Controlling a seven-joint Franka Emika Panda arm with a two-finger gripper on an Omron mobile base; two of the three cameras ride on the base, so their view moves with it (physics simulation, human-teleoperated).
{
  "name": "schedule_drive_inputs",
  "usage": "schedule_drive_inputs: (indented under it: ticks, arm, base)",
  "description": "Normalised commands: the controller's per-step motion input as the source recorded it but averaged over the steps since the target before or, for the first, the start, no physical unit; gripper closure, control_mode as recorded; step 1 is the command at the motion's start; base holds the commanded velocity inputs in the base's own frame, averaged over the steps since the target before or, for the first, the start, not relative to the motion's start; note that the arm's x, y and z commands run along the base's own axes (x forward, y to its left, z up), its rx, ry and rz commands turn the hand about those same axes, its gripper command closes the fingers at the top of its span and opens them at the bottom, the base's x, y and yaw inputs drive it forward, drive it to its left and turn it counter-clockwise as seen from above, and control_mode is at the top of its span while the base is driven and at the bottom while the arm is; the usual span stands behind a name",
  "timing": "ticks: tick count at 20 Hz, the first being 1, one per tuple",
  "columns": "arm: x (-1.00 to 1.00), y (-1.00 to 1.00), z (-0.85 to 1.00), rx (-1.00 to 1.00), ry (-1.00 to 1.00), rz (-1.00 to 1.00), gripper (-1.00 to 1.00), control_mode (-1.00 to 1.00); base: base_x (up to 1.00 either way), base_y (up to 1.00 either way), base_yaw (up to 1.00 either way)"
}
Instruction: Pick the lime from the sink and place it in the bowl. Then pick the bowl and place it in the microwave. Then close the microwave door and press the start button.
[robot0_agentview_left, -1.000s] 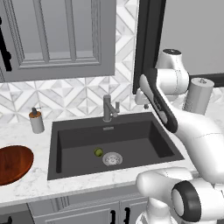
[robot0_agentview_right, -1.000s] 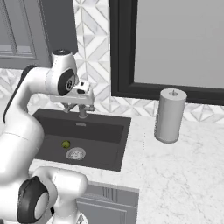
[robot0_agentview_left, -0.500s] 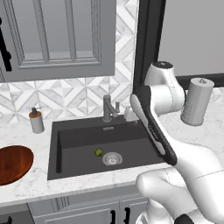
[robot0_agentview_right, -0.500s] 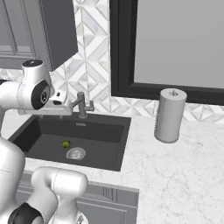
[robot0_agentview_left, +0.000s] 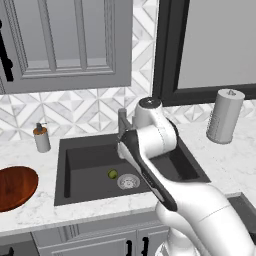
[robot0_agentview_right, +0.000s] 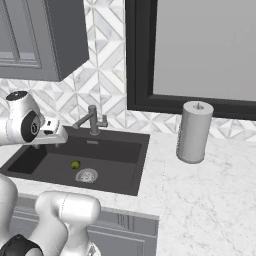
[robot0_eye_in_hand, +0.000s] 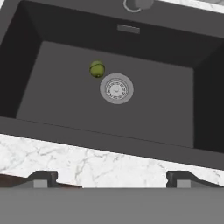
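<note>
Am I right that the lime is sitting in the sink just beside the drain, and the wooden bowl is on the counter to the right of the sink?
Not quite. The lime does lie in the sink beside the drain, but the left base view shows the wooden bowl on the counter to the sink's left, not its right.

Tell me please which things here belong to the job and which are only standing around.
Belong to the job:
- lime, on the sink floor beside the drain
- sink
- bowl, on the counter left of the sink
- gripper, open above the sink's front edge

Only standing around:
- soap dispenser
- paper towel roll
- faucet
</note>
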Motion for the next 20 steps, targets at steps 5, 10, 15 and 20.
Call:
schedule_drive_inputs:
  ticks: [5,10,15,20]
  arm:
    - [0.49,0.63,-0.52,-0.04,0.00,0.00,-1.00,-1.00]
    - [0.48,0.67,-0.36,-0.08,0.00,0.00,-1.00,-1.00]
    - [0.59,0.49,-0.34,-0.08,0.05,0.00,-1.00,-1.00]
    - [0.56,-0.03,-0.32,0.00,0.06,0.00,-1.00,-1.00]
  base:
    - [0.00,0.00,0.00]
    - [0.00,0.00,0.00]
    - [0.00,0.00,0.00]
    - [0.00,0.00,0.00]
